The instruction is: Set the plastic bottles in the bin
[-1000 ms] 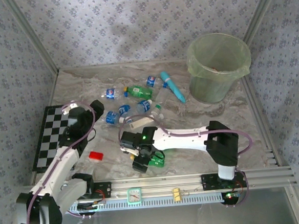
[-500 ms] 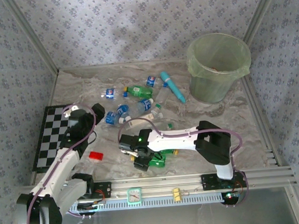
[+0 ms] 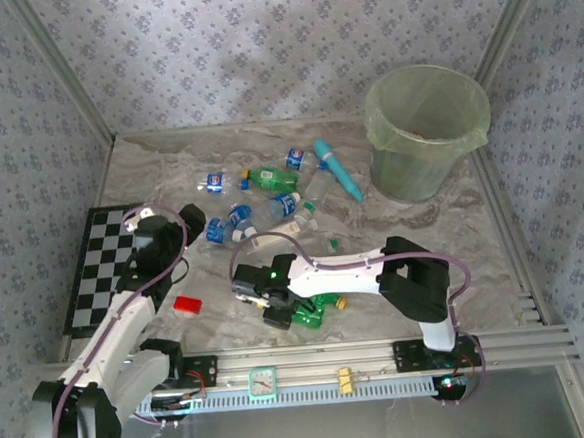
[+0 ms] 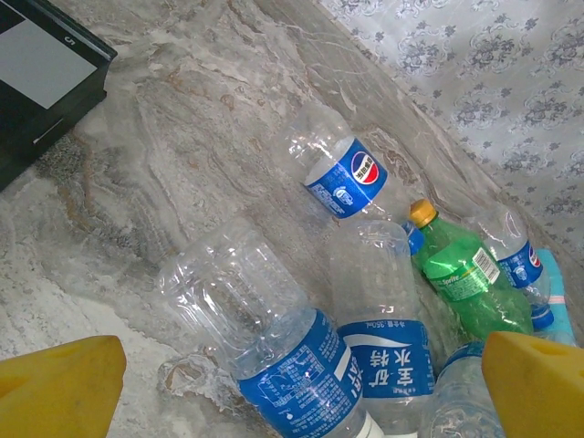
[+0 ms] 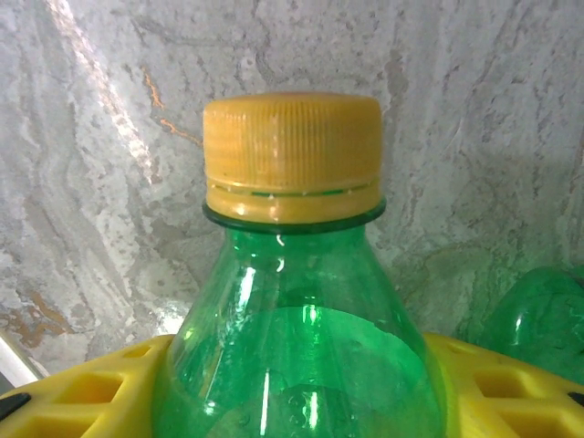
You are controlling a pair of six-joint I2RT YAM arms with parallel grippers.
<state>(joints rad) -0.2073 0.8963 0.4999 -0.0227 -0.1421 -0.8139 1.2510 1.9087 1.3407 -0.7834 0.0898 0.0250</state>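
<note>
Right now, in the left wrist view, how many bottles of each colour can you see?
Clear bottles with blue labels: 5
Green bottle with yellow cap: 1
Total: 6

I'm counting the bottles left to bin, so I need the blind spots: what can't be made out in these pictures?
Top view: what lies inside the bin, hazy behind its translucent wall.
Right wrist view: the green bottle below its shoulder, cut by the bottom edge; whether the fingers grip it yet.
Left wrist view: the nearest clear bottle's cap end, cut by the bottom edge.
</note>
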